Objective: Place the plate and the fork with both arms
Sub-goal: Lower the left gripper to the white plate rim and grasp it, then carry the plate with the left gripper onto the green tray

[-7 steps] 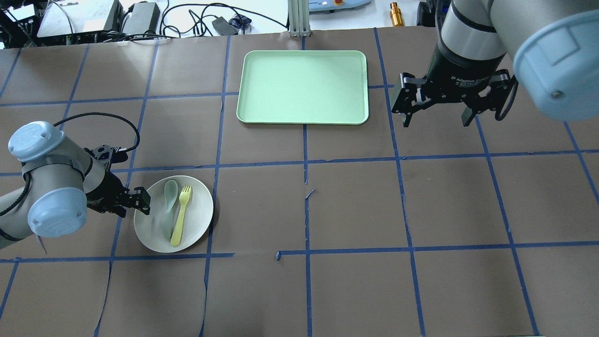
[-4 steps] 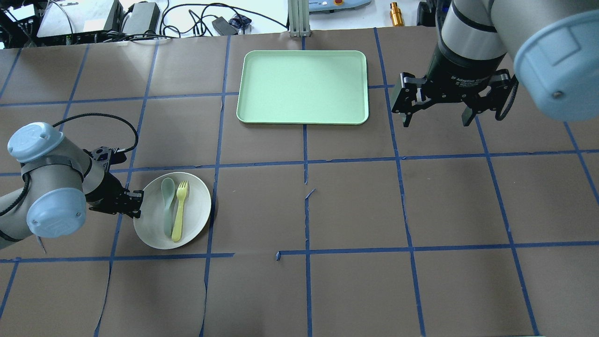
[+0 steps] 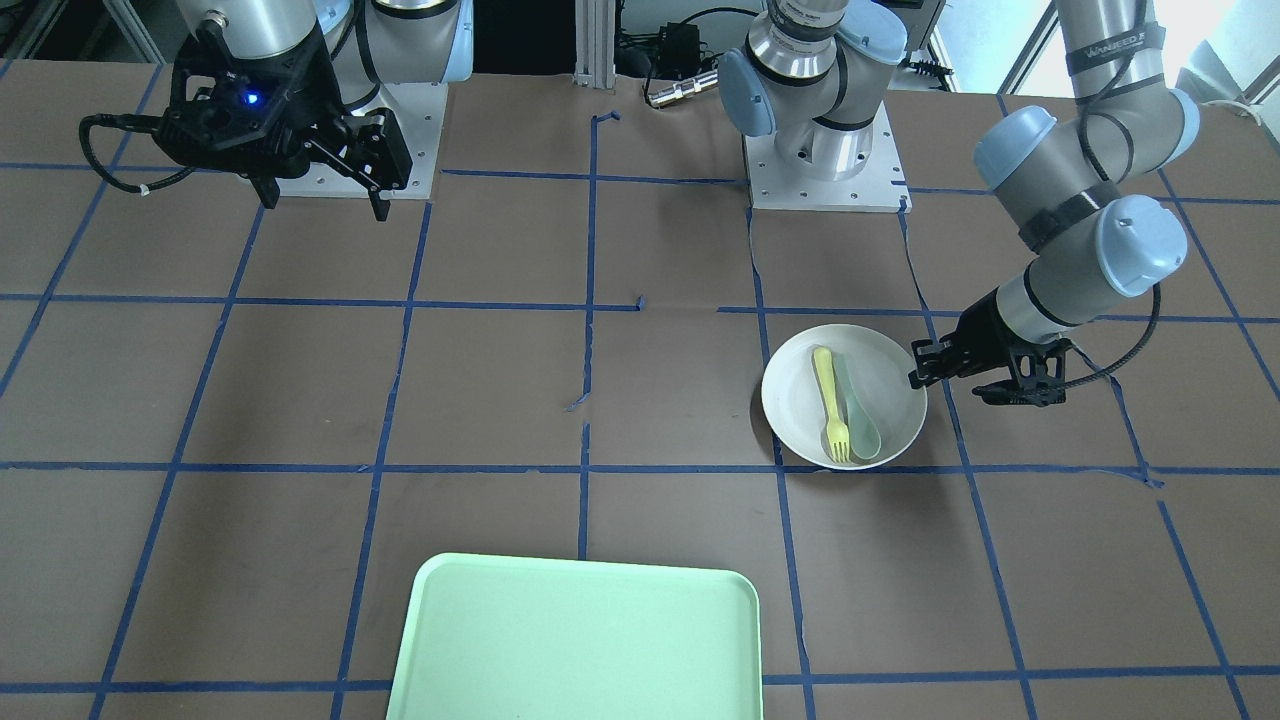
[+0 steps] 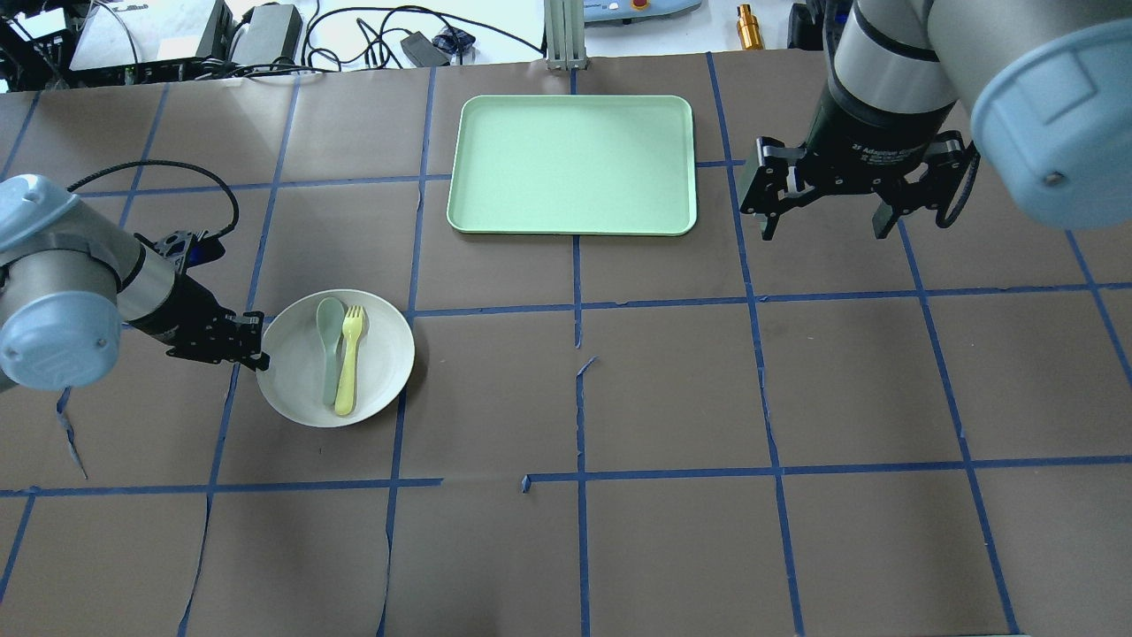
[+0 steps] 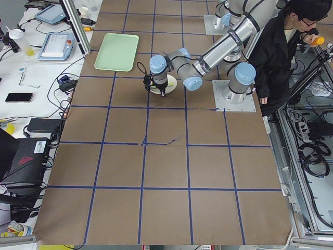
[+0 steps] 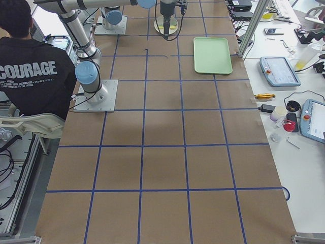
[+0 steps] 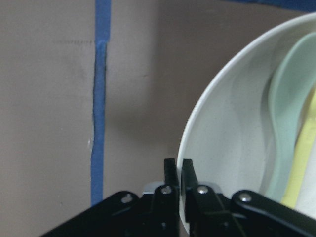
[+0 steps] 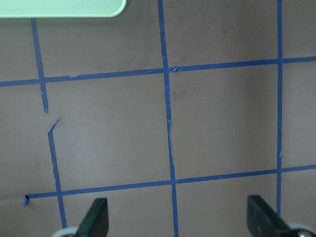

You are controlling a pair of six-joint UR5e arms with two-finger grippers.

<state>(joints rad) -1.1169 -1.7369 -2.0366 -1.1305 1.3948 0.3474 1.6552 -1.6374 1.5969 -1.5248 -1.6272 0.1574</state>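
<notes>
Front-facing view: right of centre, there's the plate (image 3: 895, 385), with the fork (image 3: 828, 400) lying in it beside a spoon (image 3: 862, 428). The left gripper (image 3: 918, 375) is at its right rim. Overhead: upper right, the right gripper (image 4: 824, 232) hangs with jaws wide apart, beside the green tray (image 4: 570, 164). Left wrist view: bottom centre, the jaws are clamped on the plate's rim. Right wrist view: spread fingers over the taped brown table (image 8: 113, 148).
</notes>
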